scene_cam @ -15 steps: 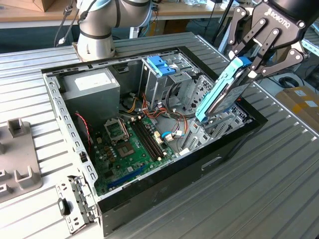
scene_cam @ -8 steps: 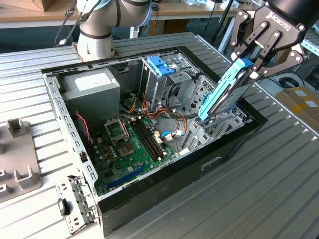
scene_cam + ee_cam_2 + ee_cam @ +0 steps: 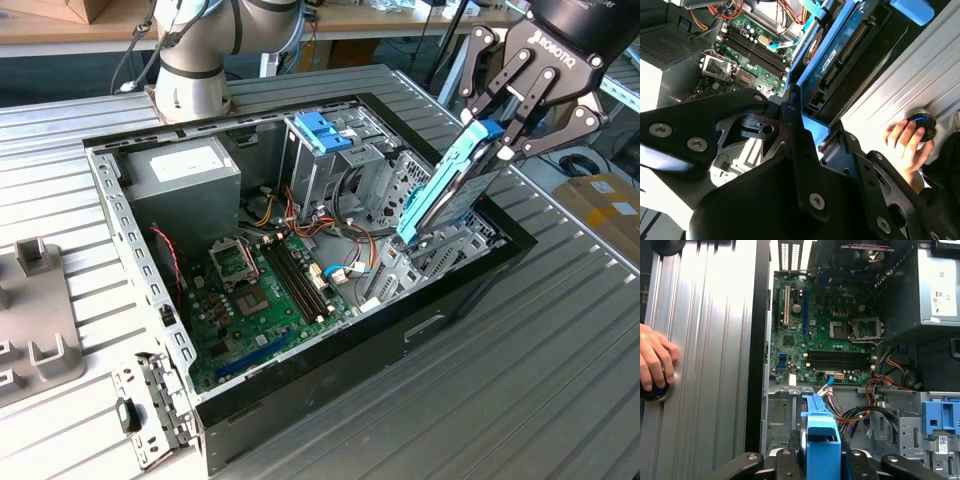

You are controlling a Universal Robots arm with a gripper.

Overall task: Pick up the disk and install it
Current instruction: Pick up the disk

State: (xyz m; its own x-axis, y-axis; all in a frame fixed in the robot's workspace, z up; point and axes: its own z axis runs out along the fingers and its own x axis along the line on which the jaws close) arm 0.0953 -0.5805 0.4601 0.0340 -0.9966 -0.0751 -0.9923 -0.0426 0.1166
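— What do the jaws have?

— They are clamped on the upper end of the disk (image 3: 447, 190), a flat silver-metal hard drive edged by a blue plastic carrier frame. It hangs steeply tilted below the jaws. Its lower end is down inside the open black computer case (image 3: 480, 270), close to the case's near wall. Whether it has entered a slot cannot be told.

— How would it handle?

— Probably stiff and dense, heavy for its size, and easily harmed by a knock. The metal faces look smooth, so the blue frame's long edges (image 3: 812, 55) seem the safer hold. They keep the grip off the label and the connector end.

— And farther out?

— Below and beyond the jaws, the first wrist view shows the green motherboard (image 3: 825, 335). Past it sits the big grey power-supply box (image 3: 940, 285). To one side stands the metal drive cage with its blue plastic handle (image 3: 322, 132). Outside the case, on the ribbed metal tabletop (image 3: 520, 380), a person's hand (image 3: 904, 142) rests on a round black knob (image 3: 921, 122).
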